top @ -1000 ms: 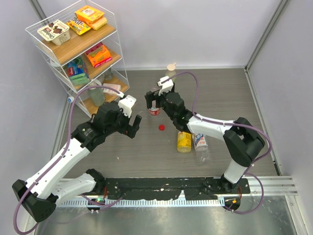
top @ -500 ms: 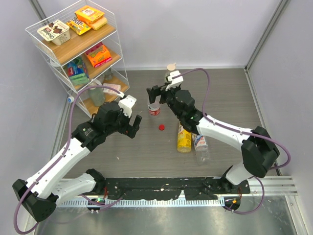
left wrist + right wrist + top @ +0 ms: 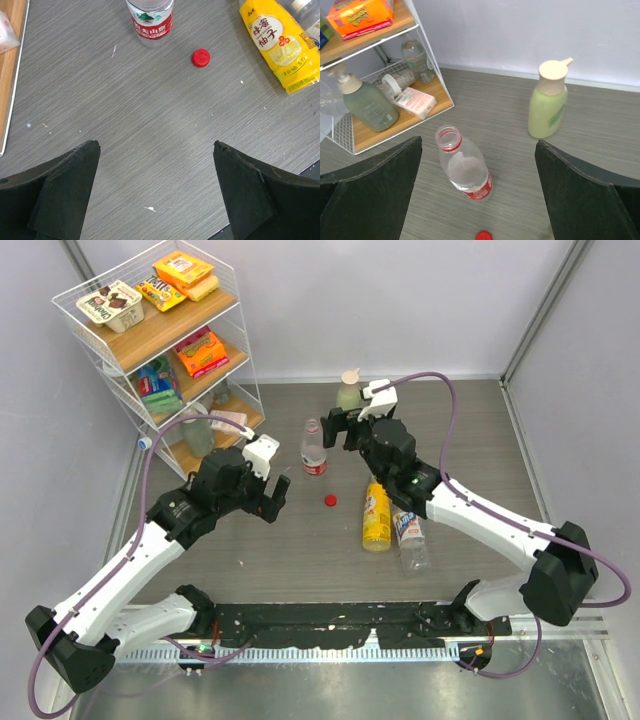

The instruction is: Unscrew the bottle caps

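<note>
A clear bottle with a red label (image 3: 314, 450) stands uncapped mid-table, its mouth open (image 3: 447, 137). Its red cap (image 3: 330, 501) lies loose on the table in front of it and shows in both wrist views (image 3: 200, 58) (image 3: 483, 235). A yellow bottle (image 3: 376, 520) and a clear bottle (image 3: 411, 540) lie on their sides to the right. The clear one's pale cap (image 3: 299, 5) shows at the frame edge. The yellow cap is hidden. My right gripper (image 3: 338, 427) is open and empty, behind and to the right of the standing bottle. My left gripper (image 3: 272, 498) is open and empty, left of the red cap.
A pale green bottle with a beige cap (image 3: 348, 391) stands at the back, close to my right gripper. A white wire shelf rack (image 3: 150, 350) with snacks and bottles fills the back left corner. Walls close the table at the back and sides.
My right gripper has drawn back and to the right, away from the uncapped bottle and toward the green bottle. The left arm, the bottles and the red cap have not moved.
</note>
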`<state>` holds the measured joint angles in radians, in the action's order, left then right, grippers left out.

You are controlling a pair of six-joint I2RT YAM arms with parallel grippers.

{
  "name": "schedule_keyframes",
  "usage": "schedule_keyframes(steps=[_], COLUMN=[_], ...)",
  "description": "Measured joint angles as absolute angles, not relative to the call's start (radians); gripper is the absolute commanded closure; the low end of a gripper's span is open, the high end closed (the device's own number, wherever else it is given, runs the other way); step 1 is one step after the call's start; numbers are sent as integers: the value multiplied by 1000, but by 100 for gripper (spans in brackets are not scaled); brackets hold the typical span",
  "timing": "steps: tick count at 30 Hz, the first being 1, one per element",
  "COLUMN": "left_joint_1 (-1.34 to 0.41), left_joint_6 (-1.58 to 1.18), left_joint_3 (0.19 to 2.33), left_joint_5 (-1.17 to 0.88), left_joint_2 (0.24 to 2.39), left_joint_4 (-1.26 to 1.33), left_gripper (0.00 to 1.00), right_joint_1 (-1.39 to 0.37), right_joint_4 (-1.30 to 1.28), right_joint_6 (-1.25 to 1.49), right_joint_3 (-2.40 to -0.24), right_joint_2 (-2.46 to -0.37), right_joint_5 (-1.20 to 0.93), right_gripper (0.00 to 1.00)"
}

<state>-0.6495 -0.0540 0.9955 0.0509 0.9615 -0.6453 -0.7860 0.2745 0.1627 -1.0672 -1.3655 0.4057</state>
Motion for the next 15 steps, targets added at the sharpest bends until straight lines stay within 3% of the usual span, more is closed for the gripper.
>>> schedule_keyframes(steps=[15], left_joint_1=[-649], left_joint_6=[-70], left_joint_3=[995], left_joint_5=[33], left_joint_2=[970], left_joint_4=[-647], left_gripper=[0], right_joint_1=[-664], right_joint_4=[-126], right_joint_6=[299], right_joint_3=[-1085], right_joint_2=[-1314], right_joint_5=[441], right_gripper=[1])
